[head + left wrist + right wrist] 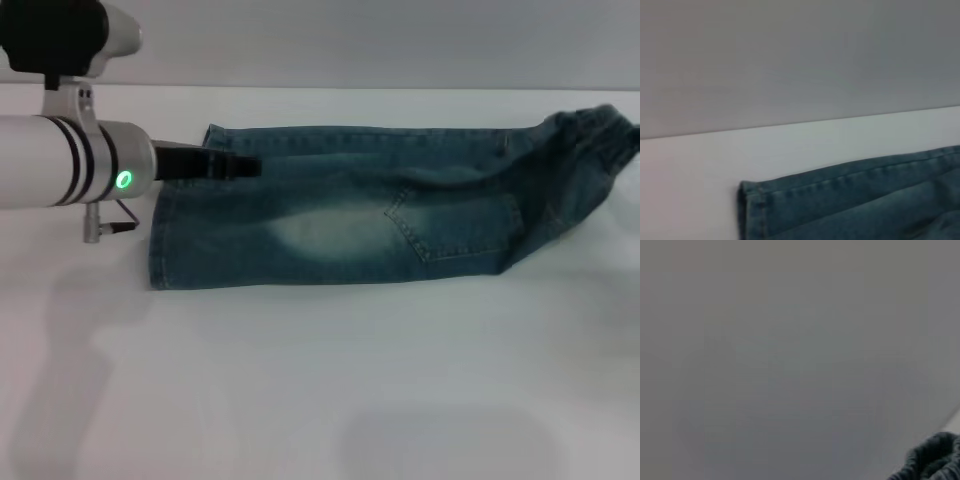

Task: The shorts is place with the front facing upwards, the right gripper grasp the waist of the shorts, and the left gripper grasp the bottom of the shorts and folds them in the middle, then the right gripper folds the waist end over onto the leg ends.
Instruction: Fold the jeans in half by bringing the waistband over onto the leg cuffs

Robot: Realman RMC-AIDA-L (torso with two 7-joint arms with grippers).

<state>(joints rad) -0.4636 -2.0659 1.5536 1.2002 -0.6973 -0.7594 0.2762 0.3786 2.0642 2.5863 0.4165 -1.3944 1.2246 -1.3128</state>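
Note:
The shorts (350,220) lie folded lengthwise on the white table, one pale faded patch and a stitched pocket facing up. The leg ends (160,235) point left and the ruffled waist (590,135) bunches up at the far right edge. My left gripper (245,168) reaches in from the left on its white-silver arm and lies over the denim near the far corner of the bottom hem. The left wrist view shows that hem corner (752,200). A bit of the waist (935,460) shows in the right wrist view. My right gripper is out of view.
The white table (320,380) stretches wide in front of the shorts. A grey wall (400,40) stands close behind the table's far edge. The left arm's green ring light (123,180) glows left of the hems.

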